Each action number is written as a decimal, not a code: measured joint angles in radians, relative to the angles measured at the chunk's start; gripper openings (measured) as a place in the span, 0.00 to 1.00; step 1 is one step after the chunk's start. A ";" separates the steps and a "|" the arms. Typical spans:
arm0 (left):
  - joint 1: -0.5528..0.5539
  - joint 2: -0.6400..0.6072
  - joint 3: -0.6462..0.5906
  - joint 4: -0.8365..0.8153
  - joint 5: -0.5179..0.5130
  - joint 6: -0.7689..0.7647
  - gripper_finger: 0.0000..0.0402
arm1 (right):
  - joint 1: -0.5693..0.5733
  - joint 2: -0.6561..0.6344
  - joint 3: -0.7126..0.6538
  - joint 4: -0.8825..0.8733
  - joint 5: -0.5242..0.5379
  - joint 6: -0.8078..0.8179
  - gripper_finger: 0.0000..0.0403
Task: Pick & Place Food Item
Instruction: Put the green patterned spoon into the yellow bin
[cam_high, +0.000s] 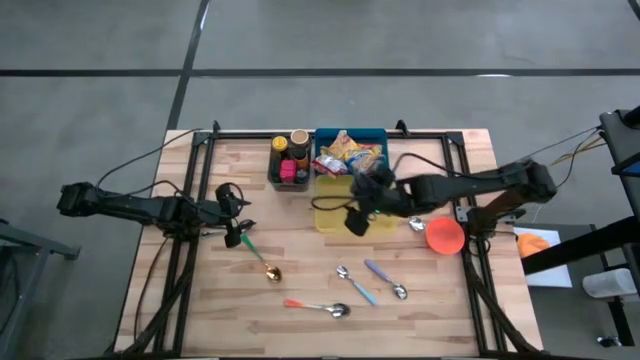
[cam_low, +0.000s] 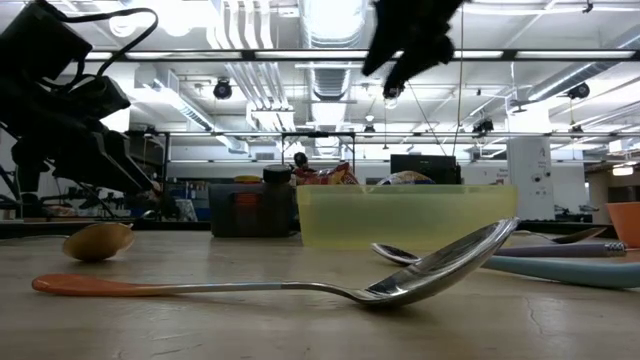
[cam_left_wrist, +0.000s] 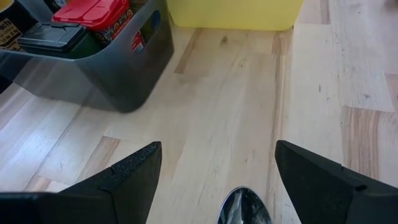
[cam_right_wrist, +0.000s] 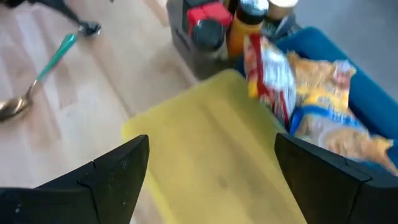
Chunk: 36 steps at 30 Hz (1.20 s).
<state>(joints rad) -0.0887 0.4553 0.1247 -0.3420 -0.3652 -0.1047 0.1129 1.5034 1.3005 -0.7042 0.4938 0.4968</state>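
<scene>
Several food packets (cam_high: 350, 153) (cam_right_wrist: 323, 106) lie in a blue bin (cam_high: 325, 140) at the table's far middle. In front of it stands a yellow bin (cam_high: 328, 218) (cam_right_wrist: 205, 143) with nothing showing inside. My right gripper (cam_high: 360, 208) (cam_right_wrist: 211, 180) hangs open over the yellow bin, slanting down toward the packets and holding nothing. My left gripper (cam_high: 236, 228) (cam_left_wrist: 217, 168) waits open low over the table's left part, at the handle end of a green-handled spoon (cam_high: 256, 255).
A dark bin (cam_high: 288, 165) (cam_left_wrist: 93, 62) with bottles and jars stands left of the blue bin. An orange bowl (cam_high: 445, 237) sits at the right. An orange-handled spoon (cam_high: 320, 307) (cam_low: 300, 285) and two blue-handled spoons (cam_high: 372, 282) lie toward the near edge.
</scene>
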 joint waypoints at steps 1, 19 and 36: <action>0.000 0.000 0.000 0.000 0.000 0.000 0.79 | 0.013 -0.022 -0.026 -0.004 0.000 0.011 0.86; 0.000 0.000 0.000 0.000 0.000 0.000 0.79 | 0.152 -0.391 -0.429 -0.173 0.030 0.479 0.86; 0.000 0.000 0.000 0.000 0.000 0.000 0.79 | 0.130 -0.382 -0.529 -0.399 0.034 0.681 0.86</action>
<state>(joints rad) -0.0887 0.4553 0.1248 -0.3420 -0.3650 -0.1047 0.2428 1.1217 0.7713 -1.1034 0.5278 1.1779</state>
